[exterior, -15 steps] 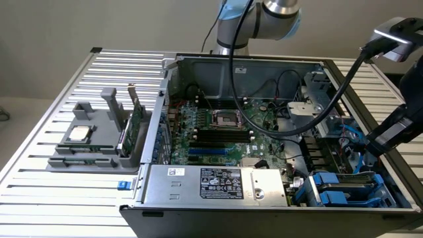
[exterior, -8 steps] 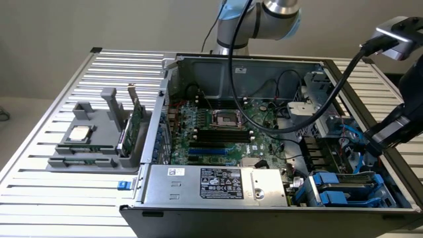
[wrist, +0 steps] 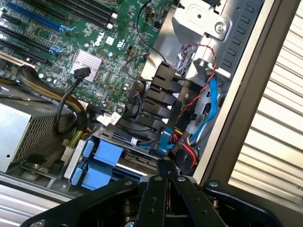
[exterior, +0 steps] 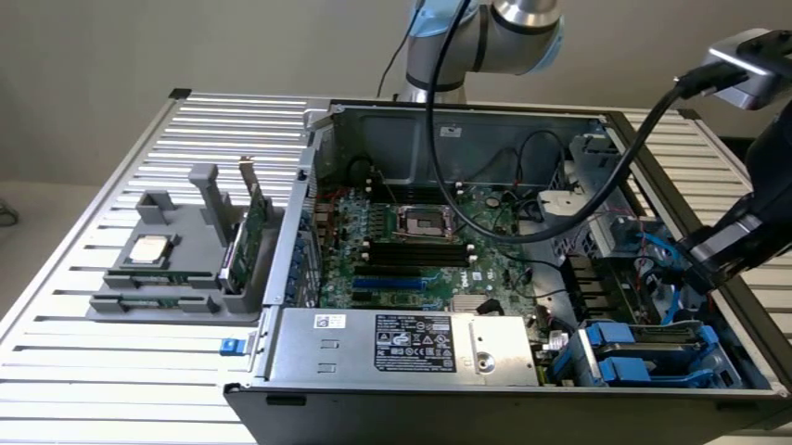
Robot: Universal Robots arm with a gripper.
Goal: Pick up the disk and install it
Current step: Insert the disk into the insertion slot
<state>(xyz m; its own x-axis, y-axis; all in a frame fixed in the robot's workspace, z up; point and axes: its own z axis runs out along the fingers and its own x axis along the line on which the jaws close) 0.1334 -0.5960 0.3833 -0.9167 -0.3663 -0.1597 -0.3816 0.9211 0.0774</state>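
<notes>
slatted metal table [exterior: 111, 389] carries an open computer case [exterior: 433, 408]. my gripper [wrist: 165, 166] hangs inside its corner on the exterior view's right, fingers [wrist: 154, 194] pressed together, empty. the disk [wrist: 137, 164], blue-framed, sits in the drive bay close by.

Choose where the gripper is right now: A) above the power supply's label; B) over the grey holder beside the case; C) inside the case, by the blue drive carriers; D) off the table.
C: the gripper, jaws shut, sits by the blue drive carriers in a corner of the open case.
</notes>
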